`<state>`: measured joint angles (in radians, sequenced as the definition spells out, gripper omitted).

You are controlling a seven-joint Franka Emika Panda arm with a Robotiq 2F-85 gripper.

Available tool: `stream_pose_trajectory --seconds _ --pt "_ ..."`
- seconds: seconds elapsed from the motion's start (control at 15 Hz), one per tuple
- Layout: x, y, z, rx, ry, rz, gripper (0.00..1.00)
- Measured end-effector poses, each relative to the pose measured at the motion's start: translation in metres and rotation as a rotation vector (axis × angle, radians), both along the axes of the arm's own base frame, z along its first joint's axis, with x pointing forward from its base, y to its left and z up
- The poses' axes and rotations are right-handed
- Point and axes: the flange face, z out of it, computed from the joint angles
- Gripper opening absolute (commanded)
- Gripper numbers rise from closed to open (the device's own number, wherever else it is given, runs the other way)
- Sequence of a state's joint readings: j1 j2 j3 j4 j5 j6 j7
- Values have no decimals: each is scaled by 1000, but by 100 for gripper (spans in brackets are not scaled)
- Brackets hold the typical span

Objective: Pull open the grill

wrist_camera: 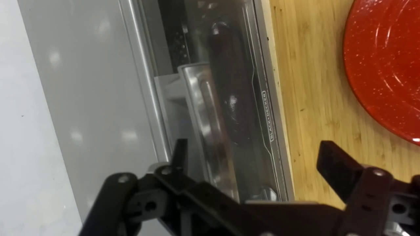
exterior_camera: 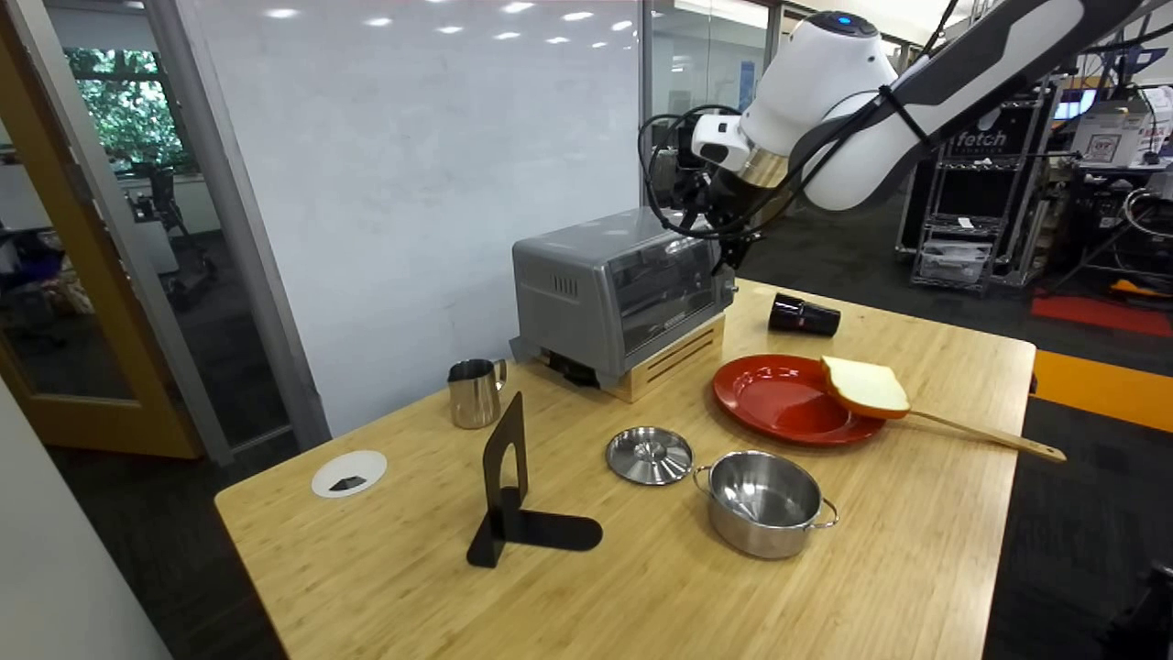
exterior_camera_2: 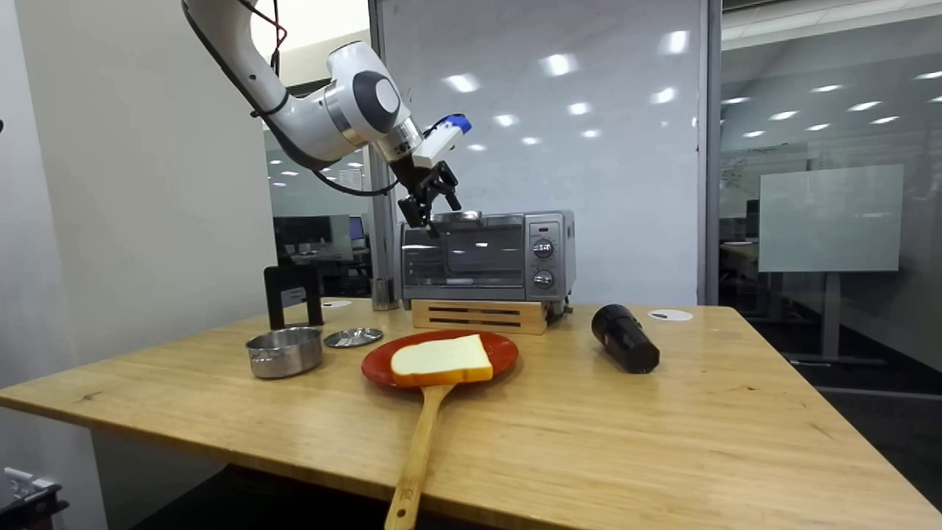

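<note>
The grill is a silver-grey toaster oven (exterior_camera: 568,302) with a dark glass front door, also in an exterior view (exterior_camera_2: 489,258) and the wrist view (wrist_camera: 98,98). It sits on a slotted wooden block, and its door looks shut. A metal bar handle (exterior_camera_2: 465,218) runs along the door's top; it also shows in the wrist view (wrist_camera: 205,111). My gripper (exterior_camera_2: 444,219) is at the handle's end, pointing down; it also shows in an exterior view (exterior_camera: 729,252). In the wrist view the fingers (wrist_camera: 254,150) are wide apart with nothing between them. Contact with the handle cannot be told.
A red plate (exterior_camera: 770,403) stands in front of the grill, with a bread slice (exterior_camera: 866,385) on a wooden-handled spatula. A steel pot (exterior_camera: 765,513), lid (exterior_camera: 649,456), black L-shaped stand (exterior_camera: 509,495), metal pitcher (exterior_camera: 473,396) and black cup (exterior_camera: 804,315) are around.
</note>
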<state>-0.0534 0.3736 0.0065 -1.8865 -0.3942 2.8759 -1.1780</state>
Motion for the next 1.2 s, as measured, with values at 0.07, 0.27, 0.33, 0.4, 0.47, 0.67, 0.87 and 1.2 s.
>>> stream_pose_trajectory --seconds 0.07,0.27,0.33,0.4,0.47,0.67,0.87,1.2 --pt "2 0 -1 -1 0 2 100" --pt "9 2 -1 0 -8 4 100" --pt "11 2 -1 1 -9 5 100" --pt "13 2 -2 0 -8 5 100" --pt "14 2 -2 0 -6 3 100" --pt "18 0 -6 -10 29 -10 100" --pt "18 -5 -9 -31 98 -38 100" --pt "19 -5 -7 -56 181 -67 100"
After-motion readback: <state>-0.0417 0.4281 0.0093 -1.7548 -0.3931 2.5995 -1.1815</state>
